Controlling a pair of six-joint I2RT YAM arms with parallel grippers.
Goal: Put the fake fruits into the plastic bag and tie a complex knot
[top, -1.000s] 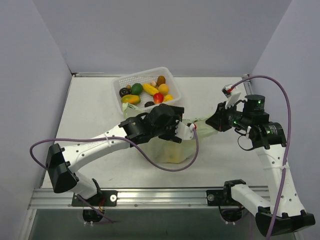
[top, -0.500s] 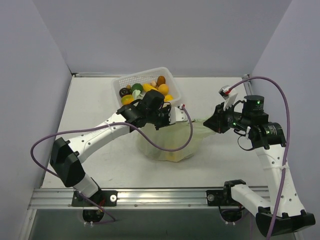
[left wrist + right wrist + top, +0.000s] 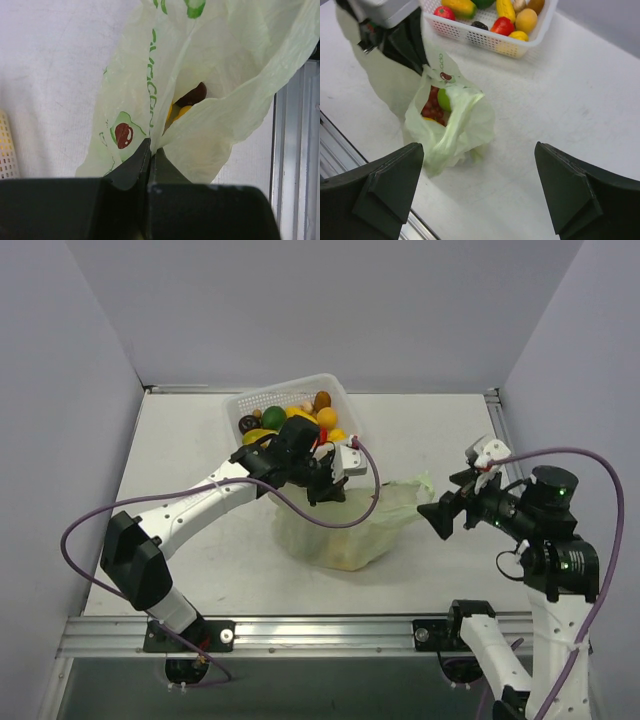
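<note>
Plastic bag [image 3: 335,530] sags open just on the near side of the white basket [image 3: 347,400], fake fruits [image 3: 434,105] inside. Left gripper [image 3: 150,149] pinches its basket-side rim, jaws pressed together. Right gripper [image 3: 438,515], spread wide and empty, is rightward, where the loose handle [image 3: 412,486] points.

Pale table, two things resting on it

The matte off-white table [image 3: 170,470] carries a white perforated basket [image 3: 290,386] toward the back. Just in front of it, on the near side, the pale-green plastic bag [image 3: 345,535] sits slumped and crinkled, mouth open. Whether the two touch is hidden.
</note>
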